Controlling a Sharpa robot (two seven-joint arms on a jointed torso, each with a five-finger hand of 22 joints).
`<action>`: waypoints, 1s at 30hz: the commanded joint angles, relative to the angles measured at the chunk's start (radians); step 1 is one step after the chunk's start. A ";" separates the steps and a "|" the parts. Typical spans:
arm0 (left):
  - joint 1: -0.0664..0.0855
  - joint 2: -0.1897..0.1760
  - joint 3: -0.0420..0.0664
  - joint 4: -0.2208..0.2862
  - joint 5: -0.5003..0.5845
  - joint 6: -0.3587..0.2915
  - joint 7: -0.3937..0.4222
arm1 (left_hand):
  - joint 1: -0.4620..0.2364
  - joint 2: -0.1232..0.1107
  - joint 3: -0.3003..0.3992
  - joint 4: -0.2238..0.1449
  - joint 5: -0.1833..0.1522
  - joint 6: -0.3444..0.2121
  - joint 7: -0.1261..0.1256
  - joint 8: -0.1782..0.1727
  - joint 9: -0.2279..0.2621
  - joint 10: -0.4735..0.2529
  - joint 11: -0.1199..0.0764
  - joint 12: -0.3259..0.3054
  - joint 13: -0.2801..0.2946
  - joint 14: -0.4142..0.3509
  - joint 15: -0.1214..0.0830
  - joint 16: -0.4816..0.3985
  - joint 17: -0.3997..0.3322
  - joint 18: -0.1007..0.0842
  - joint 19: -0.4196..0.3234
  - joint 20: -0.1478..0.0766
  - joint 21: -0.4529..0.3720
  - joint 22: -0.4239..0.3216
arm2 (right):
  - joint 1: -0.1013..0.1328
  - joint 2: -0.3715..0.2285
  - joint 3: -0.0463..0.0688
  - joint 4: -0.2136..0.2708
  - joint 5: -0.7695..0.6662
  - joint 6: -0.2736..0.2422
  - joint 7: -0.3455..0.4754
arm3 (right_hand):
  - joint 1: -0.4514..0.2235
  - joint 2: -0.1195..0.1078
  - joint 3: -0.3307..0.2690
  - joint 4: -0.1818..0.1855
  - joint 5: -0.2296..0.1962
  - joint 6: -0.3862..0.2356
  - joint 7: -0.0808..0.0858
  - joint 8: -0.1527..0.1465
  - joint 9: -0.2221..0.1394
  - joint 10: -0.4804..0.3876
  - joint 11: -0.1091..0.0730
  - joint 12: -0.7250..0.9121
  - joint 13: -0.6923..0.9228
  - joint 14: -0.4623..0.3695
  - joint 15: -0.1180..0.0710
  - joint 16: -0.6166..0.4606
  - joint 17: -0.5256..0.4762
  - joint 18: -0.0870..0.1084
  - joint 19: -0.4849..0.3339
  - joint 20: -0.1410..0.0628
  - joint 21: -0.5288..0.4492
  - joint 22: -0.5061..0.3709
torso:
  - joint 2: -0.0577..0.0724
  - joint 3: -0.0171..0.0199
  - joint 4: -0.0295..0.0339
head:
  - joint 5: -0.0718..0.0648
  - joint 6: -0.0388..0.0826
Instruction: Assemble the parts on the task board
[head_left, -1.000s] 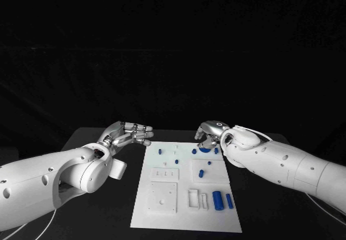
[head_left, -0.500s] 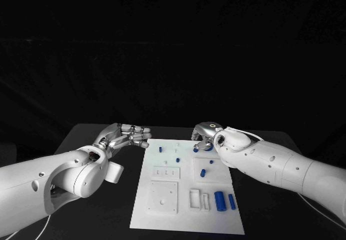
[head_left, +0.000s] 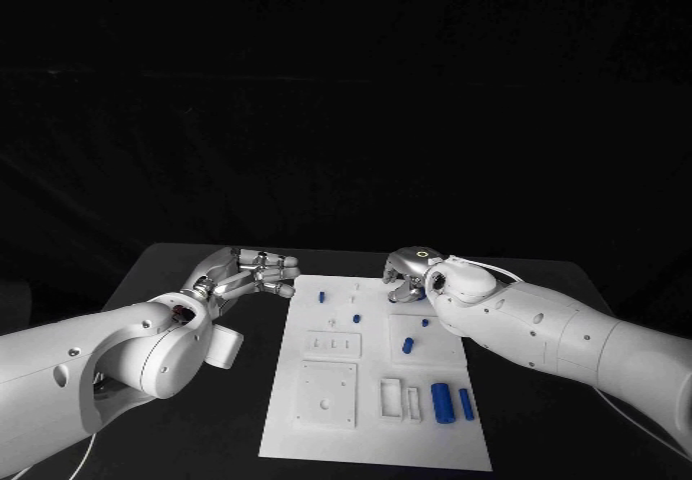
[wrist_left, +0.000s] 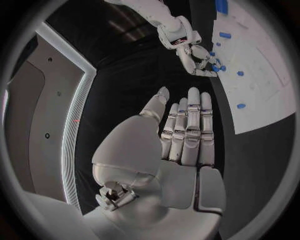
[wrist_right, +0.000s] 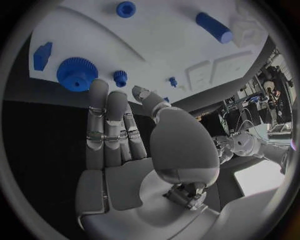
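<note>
Head view: my right robot hand (head_left: 408, 275) released, hovering at task board (head_left: 378, 440) 12 o'clock end near blue gear (wrist_right: 77, 73); left robot hand (head_left: 254, 274) released, idle at 10 o'clock. Reach step; next, close fingers on gear

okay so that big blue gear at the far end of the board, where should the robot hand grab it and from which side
Grip the blue gear by its toothed rim, coming down from above: it lies flat on the task board, so only rim and top face are exposed. The right robot hand is nearest.
</note>
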 joint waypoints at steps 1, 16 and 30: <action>0.002 0.001 0.001 0.003 0.008 0.018 0.000 | -0.008 0.002 -0.003 0.000 -0.005 -0.009 0.000 -0.002 0.000 -0.007 -0.001 -0.003 0.001 -0.006 0.002 0.001 0.001 -0.008 0.004 0.001 -0.003 -0.001 | 0.000 0.000 0.000 -0.001 -0.025 0.038 -0.012 | -0.006 -0.004 0.007 0.000 -0.004 0.002 0.001 0.003 0.001 0.003 0.000 0.004 0.001 -0.006 0.000 0.008 -0.001 0.012 0.006 0.000 -0.015 0.018 | 0.007 -0.0005 0.0030 | -0.004 0.001; 0.003 0.000 0.002 -0.001 0.008 0.021 -0.002 | -0.009 0.005 -0.009 -0.002 -0.005 -0.008 0.000 -0.002 0.000 -0.009 0.000 -0.003 0.001 -0.006 0.002 0.001 0.001 -0.008 0.005 0.001 -0.003 -0.005 | -0.002 -0.004 -0.001 -0.002 -0.027 0.082 -0.014 | -0.015 -0.004 0.033 -0.002 -0.006 0.016 -0.002 0.003 0.001 0.020 -0.004 0.003 0.001 -0.007 -0.003 0.010 -0.001 0.009 0.016 -0.003 -0.053 0.073 | 0.018 -0.0031 0.0066 | -0.007 0.010; 0.003 -0.001 0.002 -0.001 0.008 0.023 -0.004 | -0.010 0.007 -0.013 -0.002 -0.005 -0.008 0.000 -0.003 0.000 -0.011 0.001 -0.003 0.001 -0.006 0.002 0.001 0.001 -0.008 0.006 0.001 -0.004 -0.009 | -0.004 -0.006 -0.001 -0.008 -0.033 0.083 -0.020 | -0.021 -0.002 0.098 -0.006 -0.031 0.031 -0.003 0.004 0.002 0.038 -0.008 0.003 0.001 -0.006 -0.006 0.013 0.002 0.008 0.022 -0.006 -0.073 0.112 | 0.025 -0.0042 0.0065 | -0.007 0.011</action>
